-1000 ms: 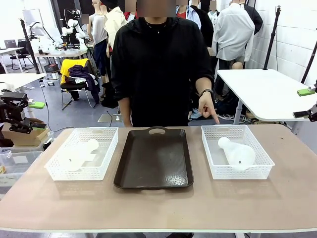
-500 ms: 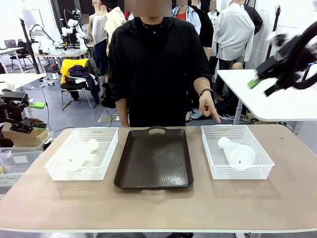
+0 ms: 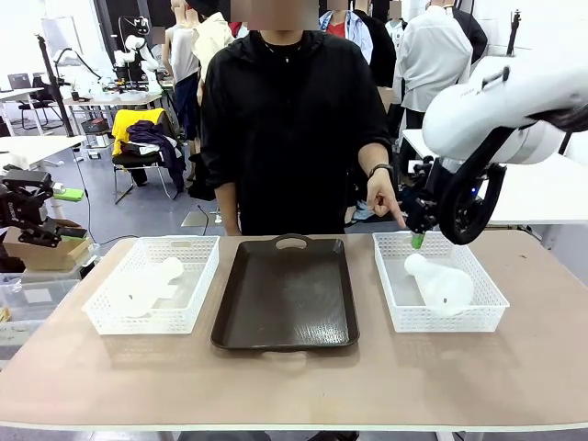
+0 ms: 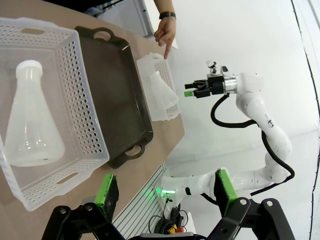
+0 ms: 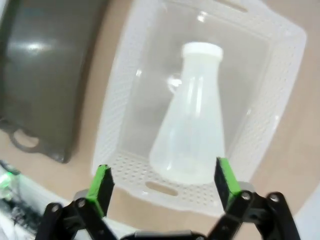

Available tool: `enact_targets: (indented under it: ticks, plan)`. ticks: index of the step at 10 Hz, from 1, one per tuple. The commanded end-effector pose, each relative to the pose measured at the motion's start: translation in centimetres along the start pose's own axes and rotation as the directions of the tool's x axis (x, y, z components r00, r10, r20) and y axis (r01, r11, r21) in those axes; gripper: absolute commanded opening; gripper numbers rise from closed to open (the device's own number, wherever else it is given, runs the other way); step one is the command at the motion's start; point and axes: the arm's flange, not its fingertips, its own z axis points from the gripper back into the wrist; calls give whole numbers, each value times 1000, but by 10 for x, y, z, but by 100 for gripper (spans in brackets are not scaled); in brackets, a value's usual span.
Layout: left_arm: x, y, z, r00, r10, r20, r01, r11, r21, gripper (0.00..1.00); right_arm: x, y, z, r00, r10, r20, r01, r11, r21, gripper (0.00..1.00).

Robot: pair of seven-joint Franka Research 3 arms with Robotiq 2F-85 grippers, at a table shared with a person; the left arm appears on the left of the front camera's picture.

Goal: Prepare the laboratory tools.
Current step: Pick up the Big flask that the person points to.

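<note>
right gripper (image 3: 418, 237) now swung in over basket (image 3: 443, 322) where person's hand (image 3: 384, 197) points, fingers spread above flask (image 3: 441, 287); left gripper (image 4: 166, 192) spread, idle; grasp likely next.

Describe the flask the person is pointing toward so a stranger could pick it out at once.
Find the dark brown tray in the centre, then the white lattice basket on the robot's right of it. The frosted flask lying inside is the one by the person's pointing hand, with the open right gripper over it; the other flask has neither.

Table (image 3: 294, 386) holds left basket (image 3: 152, 323), tray (image 3: 287, 294) (dark brown), right basket (image 3: 450, 320)
</note>
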Motion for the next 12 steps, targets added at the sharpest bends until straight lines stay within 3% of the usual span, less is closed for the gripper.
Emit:
enact_targets:
  ticks: [1, 3, 6, 12]
  plan:
    - [0, -1, 1, 1000, -17, 2, 17, 1000, -1, 100, 28, -2, 8, 1000, -2, -6, 1, 996, -92, 100]
    - [0, -1, 1, 1000, -17, 2, 17, 1000, -1, 100, 37, -9, -8, 1000, -4, 5, 4, 996, -92, 100]
    - [0, -1, 1, 1000, -17, 2, 17, 1000, -1, 100, 35, 0, -31, 989, 142, 35, -135, 978, -157, 100]
    - [0, -1, 1, 1000, -17, 2, 17, 1000, -1, 100, 54, 4, -81, 986, 152, -70, -160, 978, -136, 100]
